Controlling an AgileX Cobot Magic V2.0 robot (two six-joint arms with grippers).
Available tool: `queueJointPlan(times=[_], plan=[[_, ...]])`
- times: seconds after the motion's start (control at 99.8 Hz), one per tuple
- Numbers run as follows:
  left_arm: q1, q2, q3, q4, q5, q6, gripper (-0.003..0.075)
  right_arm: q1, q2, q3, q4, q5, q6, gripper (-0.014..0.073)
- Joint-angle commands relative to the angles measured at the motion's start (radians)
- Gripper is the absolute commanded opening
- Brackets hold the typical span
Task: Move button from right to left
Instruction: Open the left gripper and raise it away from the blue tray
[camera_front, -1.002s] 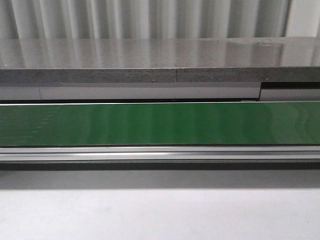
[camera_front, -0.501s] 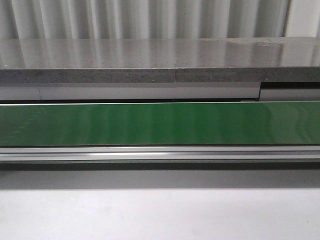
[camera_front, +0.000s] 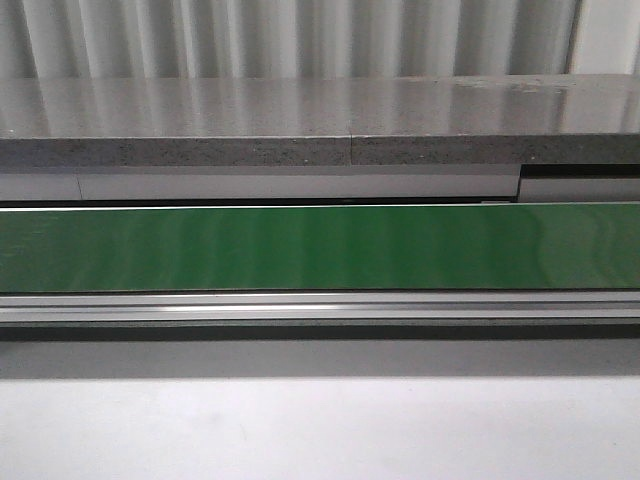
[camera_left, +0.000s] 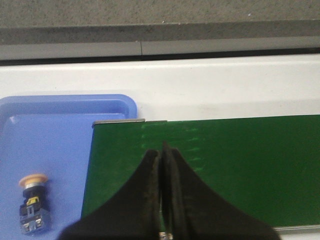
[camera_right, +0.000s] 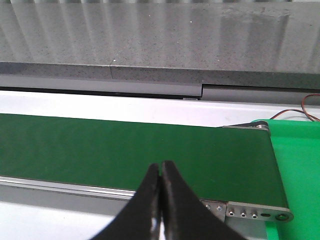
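Beside the green conveyor belt (camera_left: 210, 165), the button (camera_left: 33, 202) lies in a blue tray (camera_left: 60, 145); above that belt, left gripper (camera_left: 161, 150) and right gripper (camera_right: 160, 167) hang shut, holding nothing.

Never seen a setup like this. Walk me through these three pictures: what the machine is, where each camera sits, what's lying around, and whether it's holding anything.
This is a two-armed robot at a green conveyor belt. The front view looks forward over the belt; no arms show there. The other two pictures come from cameras on each wrist, with the black fingers at the bottom. The left gripper is shut and empty above the belt's end. Beside that end lies a blue tray with the button in it, yellow cap and black block, lying on its side. The right gripper is also shut and empty, over the belt's other end, next to a green surface. Nothing is held.
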Motion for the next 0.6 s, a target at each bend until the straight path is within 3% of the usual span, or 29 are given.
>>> queueJointPlan(times=[0.0,0.431,0.591], plan=[[-0.037,-0.088,0.021,-0.019,-0.118,-0.012,-0.002,0.0,0.009,-0.025,0.003,-0.077,-0.011,-0.0067],[-0.073,-0.432,0.226,-0.043,-0.197,-0.012,-0.002,0.0,0.009,-0.025,0.003,-0.077,-0.011,-0.0067],[-0.073,-0.535,0.265,-0.047,-0.128,-0.016,-0.002,0.0,0.009,-0.025,0.003,-0.077,-0.011,-0.0067]])
